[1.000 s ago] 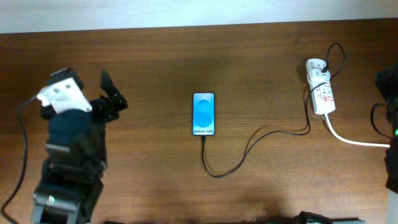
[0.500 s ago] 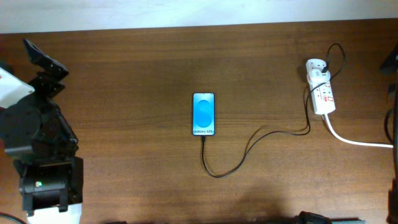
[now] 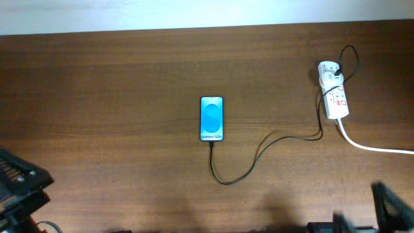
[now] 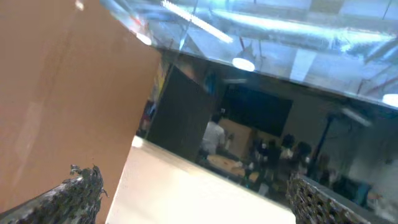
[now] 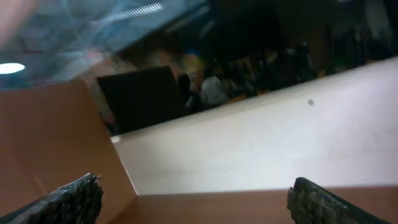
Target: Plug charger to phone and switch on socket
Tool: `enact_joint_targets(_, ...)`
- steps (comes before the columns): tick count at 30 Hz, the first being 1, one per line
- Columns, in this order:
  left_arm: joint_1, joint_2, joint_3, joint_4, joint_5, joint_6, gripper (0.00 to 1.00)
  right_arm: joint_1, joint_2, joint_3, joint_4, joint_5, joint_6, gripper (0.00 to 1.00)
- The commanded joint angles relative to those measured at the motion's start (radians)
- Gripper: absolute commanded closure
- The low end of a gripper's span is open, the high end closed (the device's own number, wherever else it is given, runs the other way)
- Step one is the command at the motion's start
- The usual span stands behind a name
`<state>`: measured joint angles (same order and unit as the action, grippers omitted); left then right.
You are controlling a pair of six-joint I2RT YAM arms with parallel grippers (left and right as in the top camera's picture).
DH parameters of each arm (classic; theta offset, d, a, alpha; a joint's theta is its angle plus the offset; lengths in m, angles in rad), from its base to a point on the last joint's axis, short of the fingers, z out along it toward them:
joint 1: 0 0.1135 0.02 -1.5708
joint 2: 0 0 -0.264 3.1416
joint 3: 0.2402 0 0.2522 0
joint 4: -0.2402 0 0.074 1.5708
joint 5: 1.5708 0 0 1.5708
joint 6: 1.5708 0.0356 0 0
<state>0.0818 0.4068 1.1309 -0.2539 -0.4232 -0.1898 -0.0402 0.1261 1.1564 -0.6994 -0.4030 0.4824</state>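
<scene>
The phone (image 3: 211, 118) lies flat mid-table, its blue screen lit. The charger (image 3: 259, 154), a thin black cable, meets the phone's near edge, loops toward me and runs right to the socket (image 3: 334, 92), a white power strip at the far right. I cannot tell how its switches stand. Both arms are far from these things. Only a dark part of the left arm (image 3: 19, 186) and of the right arm (image 3: 392, 203) shows at the near edge. My left gripper (image 4: 193, 190) and right gripper (image 5: 196, 193) both stand open and empty, facing the room.
A thick white cord (image 3: 372, 147) leaves the socket and runs off the right edge. Brown wooden table (image 3: 129, 77) spreads around the phone. Both wrist views show a wall, a ceiling and a dim room; the right one also shows a strip of the table.
The left arm has swung from the table's left side back to the near left corner. The right arm has left the right edge and now shows at the near right corner.
</scene>
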Motion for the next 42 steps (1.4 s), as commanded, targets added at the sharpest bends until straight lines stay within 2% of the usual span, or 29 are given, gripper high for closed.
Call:
enact_joint_targets(1,0.006,-0.003,-0.008,-0.12,0.027,0.012,0.01,0.008,-0.122,0.01,-0.014,-0.012,-0.023,0.01)
enact_joint_targets(5,0.006,-0.003,-0.008,-0.256,0.027,0.012,0.01,0.022,-0.121,0.044,0.011,0.013,-0.032,0.01)
enact_joint_targets(7,0.006,-0.003,-0.008,-0.375,0.027,0.012,0.01,0.021,-0.12,0.01,0.205,0.1,-0.12,0.01)
enact_joint_targets(8,0.006,-0.003,-0.008,-0.459,0.047,0.0,0.01,0.02,-0.119,-0.029,0.356,0.137,-0.182,0.01)
enact_joint_targets(10,0.006,-0.003,-0.008,-0.553,0.069,-0.003,0.01,0.021,-0.117,-0.15,0.632,0.173,-0.195,0.01)
enact_joint_targets(11,0.006,-0.003,-0.008,-0.616,0.069,-0.003,0.01,0.021,-0.117,-0.222,0.71,0.188,-0.195,0.01)
enact_joint_targets(13,0.006,-0.003,-0.008,-0.708,0.069,-0.003,0.01,0.021,-0.117,-0.31,0.691,0.187,-0.194,0.01)
enact_joint_targets(15,0.006,-0.003,-0.008,-0.88,0.069,-0.003,0.01,0.021,-0.117,-0.475,0.662,0.188,-0.195,0.01)
enact_joint_targets(17,0.006,-0.003,-0.008,-1.101,0.069,-0.003,0.01,0.021,-0.117,-0.678,0.676,0.222,-0.195,0.01)
enact_joint_targets(18,0.006,-0.003,-0.008,-1.137,0.068,-0.006,0.01,0.021,-0.117,-0.801,0.708,0.255,-0.195,0.01)
enact_joint_targets(21,0.006,-0.003,-0.008,-1.137,0.068,-0.006,0.01,0.021,-0.117,-0.986,0.809,0.258,-0.195,0.01)
enact_joint_targets(24,0.006,-0.003,-0.008,-1.137,0.068,-0.006,0.01,0.021,-0.117,-1.143,0.824,0.26,-0.195,0.01)
enact_joint_targets(27,0.006,-0.003,-0.008,-1.137,0.068,-0.006,0.01,0.021,-0.117,-1.151,0.624,0.314,-0.195,0.01)
enact_joint_targets(40,0.006,-0.003,-0.008,-1.137,0.068,-0.006,0.01,0.02,-0.122,-1.151,0.628,0.314,-0.194,0.01)
enact_joint_targets(41,0.006,-0.003,-0.008,-1.137,0.068,-0.006,0.01,0.021,-0.122,-1.151,0.627,0.34,-0.218,0.01)
enact_joint_targets(42,0.006,-0.003,-0.008,-1.137,0.068,-0.006,0.01,0.021,-0.122,-1.151,0.62,0.388,-0.315,0.01)
